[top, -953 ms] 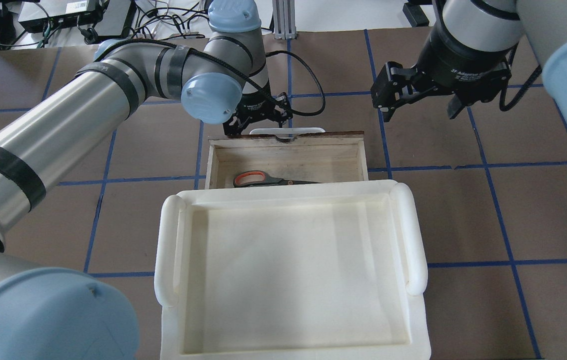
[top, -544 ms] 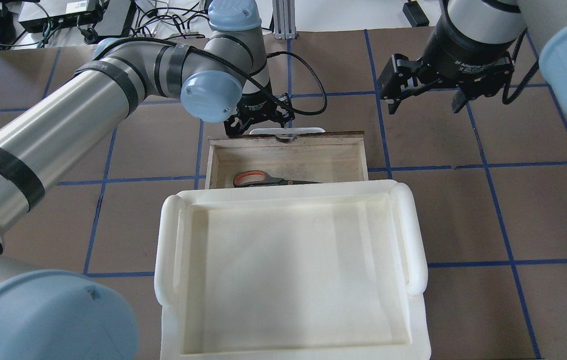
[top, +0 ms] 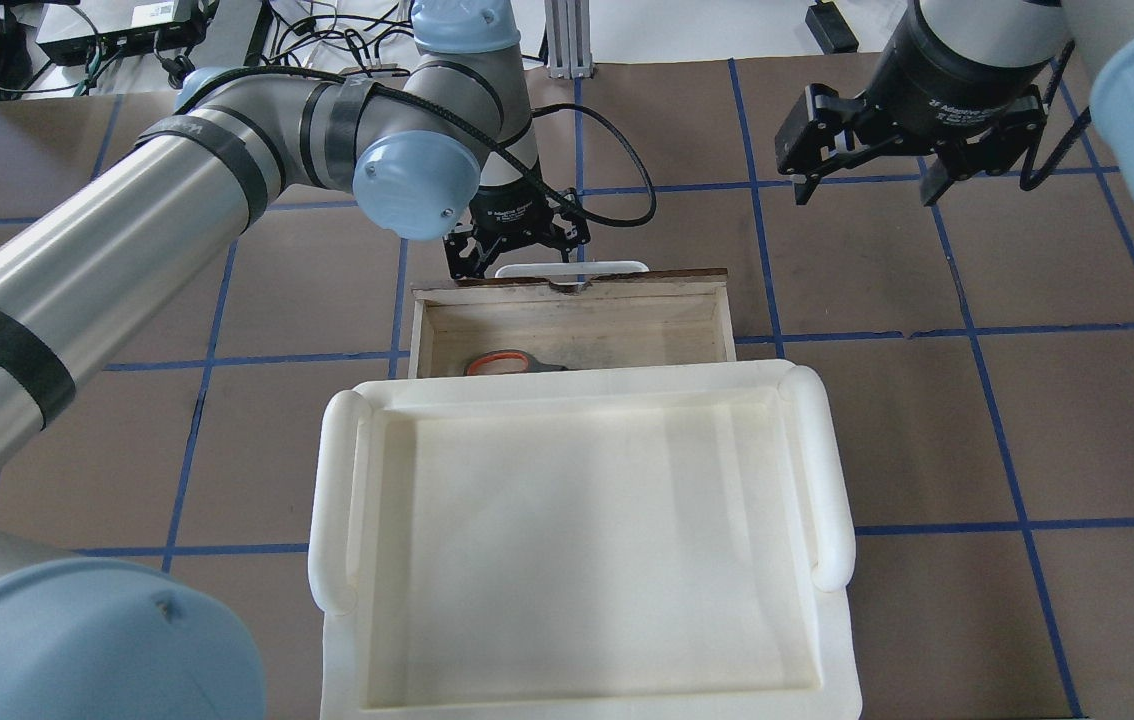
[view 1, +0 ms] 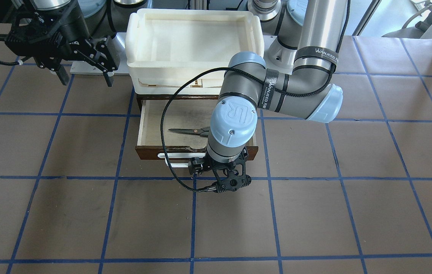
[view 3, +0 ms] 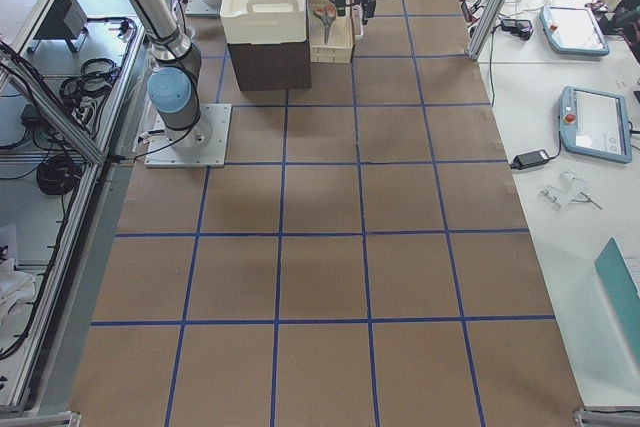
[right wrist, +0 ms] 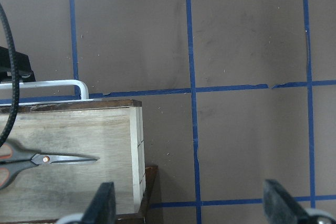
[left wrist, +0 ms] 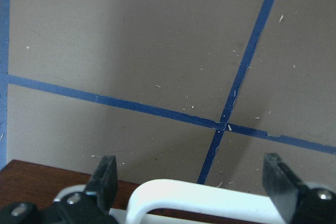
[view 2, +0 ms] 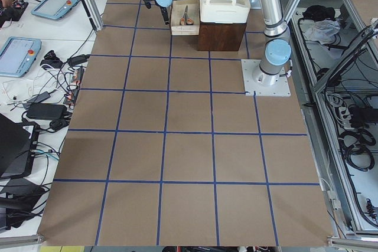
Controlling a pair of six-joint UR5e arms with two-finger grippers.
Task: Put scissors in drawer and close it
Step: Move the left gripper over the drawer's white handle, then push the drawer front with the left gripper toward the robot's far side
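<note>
The drawer [top: 424, 330] stands partly open under the cream tray, its white bar handle [top: 572, 267] on the far front. It also shows in the front view [view 1: 140, 129]. The scissors [top: 499, 362] lie inside; only the orange-red handle loop shows in the overhead view, while the dark blades show in the front view [view 1: 185, 131] and the right wrist view [right wrist: 50, 158]. My left gripper [top: 517, 250] is open just beyond the drawer front; in its wrist view the handle [left wrist: 210, 192] lies between its fingers [left wrist: 105, 177]. My right gripper [top: 867, 185] is open and empty, raised to the far right of the drawer.
A large cream-white plastic tray [top: 337, 480] sits on top of the dark wooden cabinet [view 2: 221, 36] and covers the drawer's back part. The brown table mat with blue grid lines [top: 967, 330] surrounds it. Cables and boxes [top: 127, 30] lie beyond the table's far edge.
The drawer has slid a little in under the tray, hiding the scissors' blades in the overhead view. My left gripper shifted with the handle. My right gripper has moved farther away to the right.
</note>
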